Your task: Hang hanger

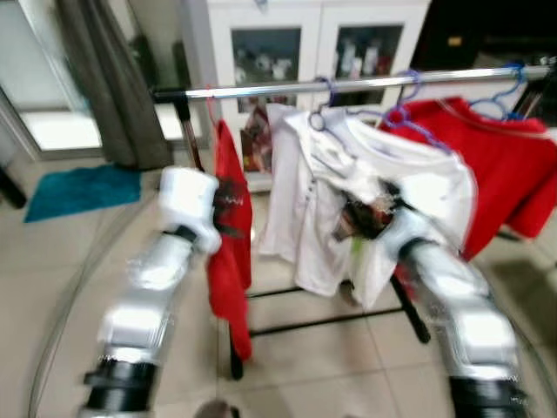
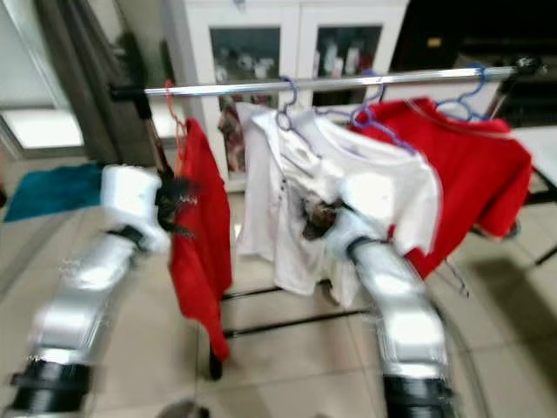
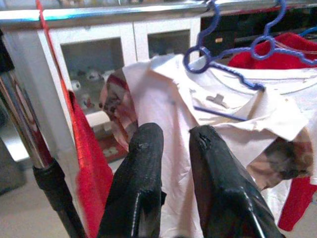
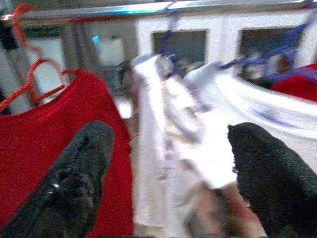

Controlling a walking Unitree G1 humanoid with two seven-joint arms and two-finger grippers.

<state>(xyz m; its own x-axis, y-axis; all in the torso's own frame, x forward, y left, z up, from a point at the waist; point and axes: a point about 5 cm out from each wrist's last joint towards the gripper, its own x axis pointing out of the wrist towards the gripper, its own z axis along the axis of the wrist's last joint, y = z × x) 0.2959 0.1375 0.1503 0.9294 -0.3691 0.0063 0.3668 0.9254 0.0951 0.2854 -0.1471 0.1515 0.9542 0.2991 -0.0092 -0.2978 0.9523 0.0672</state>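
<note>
Silver rail [image 1: 348,85] holds every hanger; beneath it, left gripper [image 3: 171,148] nearly closed, empty, right gripper [image 4: 168,168] spread—likely withdrawal next.

Across the upper part of the frame, left to right: a rail [image 1: 348,85], with a cabinet [image 1: 305,52] behind it. On the rail, at the left end beside the upright post [image 1: 187,131], a hanger [image 4: 34,74] bearing one garment [image 1: 231,252]; right of it at mid-frame, a shirt [image 1: 348,200] on another hanger [image 3: 223,62]; further right, at the frame's edge, a second garment [image 1: 505,165] on a third hanger [image 1: 500,91]. At far left, a curtain [image 1: 104,78], with a mat [image 1: 83,190] on the floor [image 1: 331,366] before it. In the lower left, left tool [image 1: 228,209] against the first garment; in the lower centre-right, right tool [image 1: 365,218] before the shirt.
</note>
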